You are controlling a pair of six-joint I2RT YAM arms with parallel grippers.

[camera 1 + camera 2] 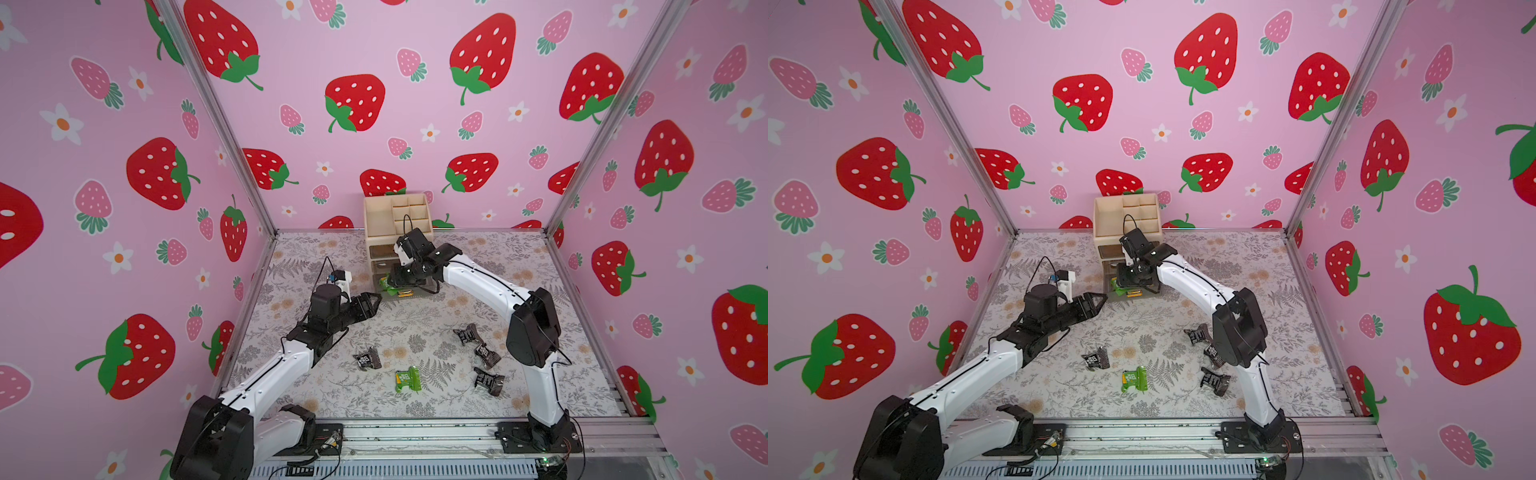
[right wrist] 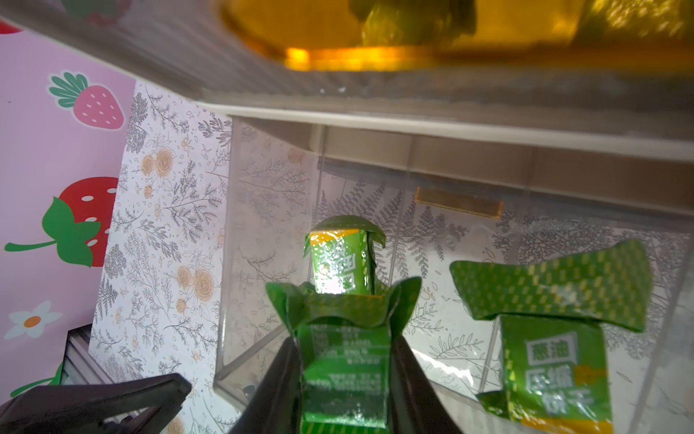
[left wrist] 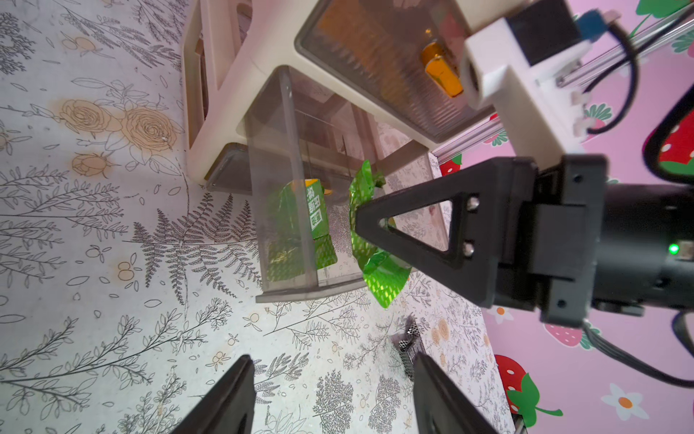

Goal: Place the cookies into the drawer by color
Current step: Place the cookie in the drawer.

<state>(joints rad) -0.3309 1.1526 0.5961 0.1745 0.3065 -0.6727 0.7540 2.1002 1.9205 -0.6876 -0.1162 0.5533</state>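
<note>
**Placing a green cookie in the drawer.** The right claw (image 2: 345, 340) is closed on a green cookie (image 2: 344, 372), gripping it across its body, and holds it over the pulled-out drawer (image 3: 285, 180). This appears to be the middle drawer of the organizer (image 1: 371, 220), which stands at upper centre in both top views, against the back wall. Two stored green cookies (image 2: 341, 267) lie inside. The left claw (image 1: 372, 302) hangs open and empty near the drawer's front, touching nothing.

A good release would seem to need three things:
- The packet passes the drawer's front wall and stays below the closed drawer overhead.
- It is let go over the bare floor between the stored packets.
- The jaws then back straight out, so the flared ends do not snag.

One loose green cookie (image 1: 408, 379) and four black cookies (image 1: 368, 358) lie at lower centre. The worktop (image 1: 415, 316) carries a pale sheet printed with ferns and roses. Pink strawberry-patterned walls (image 1: 415, 124) and metal posts (image 1: 221, 124) enclose it.
</note>
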